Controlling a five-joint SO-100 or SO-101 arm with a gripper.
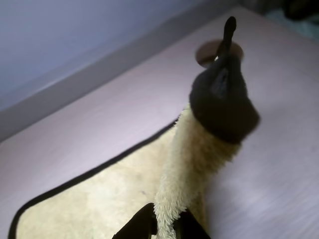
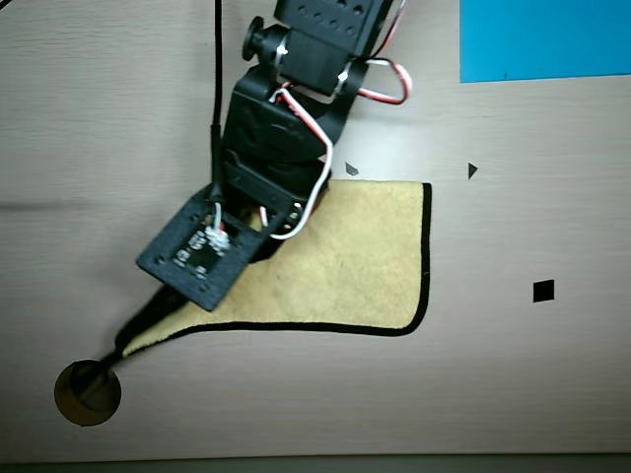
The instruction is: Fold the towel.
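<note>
so the pale yellow fuzzy towel with the thin black edge trim (image 2: 365,256) is lying on the light wood-grain worktop (image 2: 513,384), mostly flat on its right part in the overhead view, while its lower left end is drawn out into a narrow stretched point. The black two-finger end effector (image 1: 167,228) is closed tight on that towel: in the wrist view the two dark fingers at the bottom edge pinch a bunched ridge of the fuzzy cloth, which runs up and away toward a dark blurry clump at the far end. Just past that tip is a round brown hole in the worktop (image 2: 87,394), and the towel's stretched end reaches right up to it. A bright blue flat sheet (image 2: 544,39) sits well apart from the towel, up in the top right corner of the overhead view
</note>
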